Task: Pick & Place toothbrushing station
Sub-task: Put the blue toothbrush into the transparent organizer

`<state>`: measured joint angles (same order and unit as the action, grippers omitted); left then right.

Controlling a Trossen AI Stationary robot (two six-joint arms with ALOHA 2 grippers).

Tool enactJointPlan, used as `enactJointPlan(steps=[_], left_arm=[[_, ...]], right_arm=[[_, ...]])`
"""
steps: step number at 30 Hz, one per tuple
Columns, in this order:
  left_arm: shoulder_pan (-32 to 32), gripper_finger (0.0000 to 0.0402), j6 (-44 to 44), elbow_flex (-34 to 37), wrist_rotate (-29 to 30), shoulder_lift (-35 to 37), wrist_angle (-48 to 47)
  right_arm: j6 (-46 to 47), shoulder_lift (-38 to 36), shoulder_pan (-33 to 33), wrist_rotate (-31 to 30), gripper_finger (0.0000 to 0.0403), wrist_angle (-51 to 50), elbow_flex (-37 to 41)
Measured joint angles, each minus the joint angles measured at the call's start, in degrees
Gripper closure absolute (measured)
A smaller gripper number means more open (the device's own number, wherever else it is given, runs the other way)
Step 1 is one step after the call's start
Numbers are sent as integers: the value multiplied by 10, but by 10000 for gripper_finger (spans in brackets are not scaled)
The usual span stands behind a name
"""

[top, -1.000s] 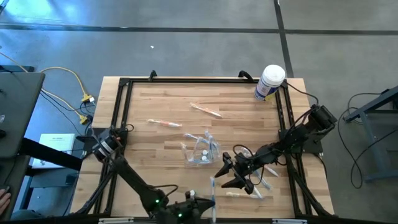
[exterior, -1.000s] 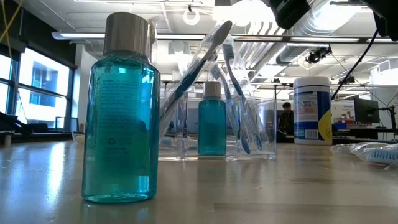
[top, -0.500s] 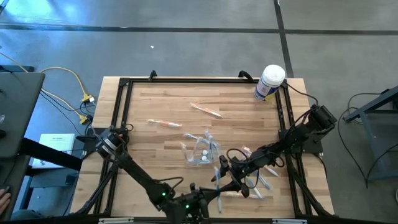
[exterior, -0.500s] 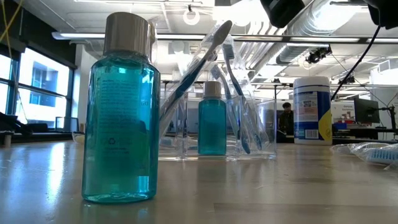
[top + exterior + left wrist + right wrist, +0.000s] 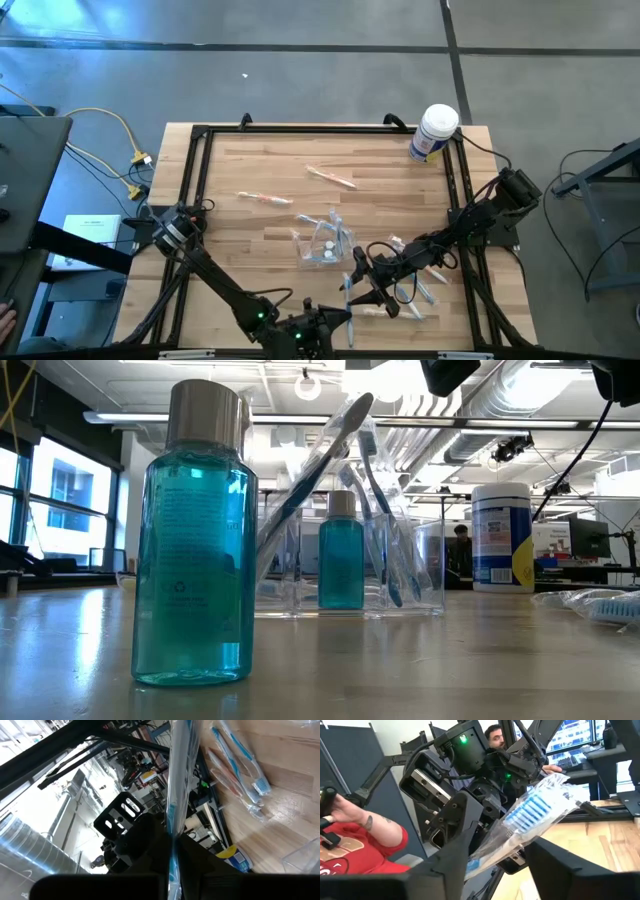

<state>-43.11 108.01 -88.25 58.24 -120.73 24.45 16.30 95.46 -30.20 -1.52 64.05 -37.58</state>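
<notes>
The toothbrushing station [image 5: 322, 245] is a clear plastic holder in the middle of the table, with toothbrushes and a small teal bottle in it; it also shows in the low view [image 5: 350, 560]. My left gripper [image 5: 340, 318], at the near edge, is shut on a toothbrush in a clear wrapper [image 5: 347, 288]. My right gripper [image 5: 362, 283] is open just right of the station, with one finger on either side of that wrapped toothbrush [image 5: 535, 807]. I cannot tell whether it touches it. My left gripper pinches the wrapped toothbrush [image 5: 177, 795] between its two fingers at the wrapper's lower part [image 5: 172, 847]. The rest stands out beyond the fingers toward the table's far edge, with the blue-bristled head [image 5: 540, 802] at the free end. It is lifted clear of the table.
A white tub with a blue label [image 5: 432, 133] stands at the far right corner. Two loose toothbrushes [image 5: 330, 178] [image 5: 265, 198] lie beyond the station. More wrapped toothbrushes [image 5: 415, 290] lie under the right arm. A large teal bottle [image 5: 195, 540] stands near the table's front edge.
My left gripper has carried the wrapped toothbrush from the near edge toward the far edge, in between the open fingers of my right gripper. My right gripper has shifted slightly toward the table's left.
</notes>
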Motion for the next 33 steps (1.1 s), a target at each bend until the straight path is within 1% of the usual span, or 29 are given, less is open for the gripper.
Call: enactJointPlan(steps=[5,10,11,15,18,20,24,28,30,32,33], left_arm=[[7,384,0,0,-1,0,0],[9,383,-11,1,-3,0,-7],[9,383,-14,1,-4,0,-9],[7,376,-25,1,-9,0,-6],[2,361,-58,1,-31,0,-1],[1,349,-79,1,-36,0,0],[-2,332,-185,1,-49,0,1],[-3,327,-212,1,-50,0,6],[-6,327,-242,1,-51,0,21],[-10,327,-299,1,-52,0,41],[-14,327,-344,1,-52,0,53]], right_arm=[[-1,0,4,7,298,0,0],[-7,0,11,44,378,-1,0],[-8,0,11,48,385,-1,0],[-11,0,11,50,382,-3,0],[-17,0,11,52,383,-6,0],[-25,0,10,53,387,-5,0],[-29,0,9,58,388,-8,0],[-30,0,10,60,386,-8,0],[-30,0,10,70,389,-6,0],[-30,0,10,85,390,-4,0],[-31,0,10,94,390,-4,0]])
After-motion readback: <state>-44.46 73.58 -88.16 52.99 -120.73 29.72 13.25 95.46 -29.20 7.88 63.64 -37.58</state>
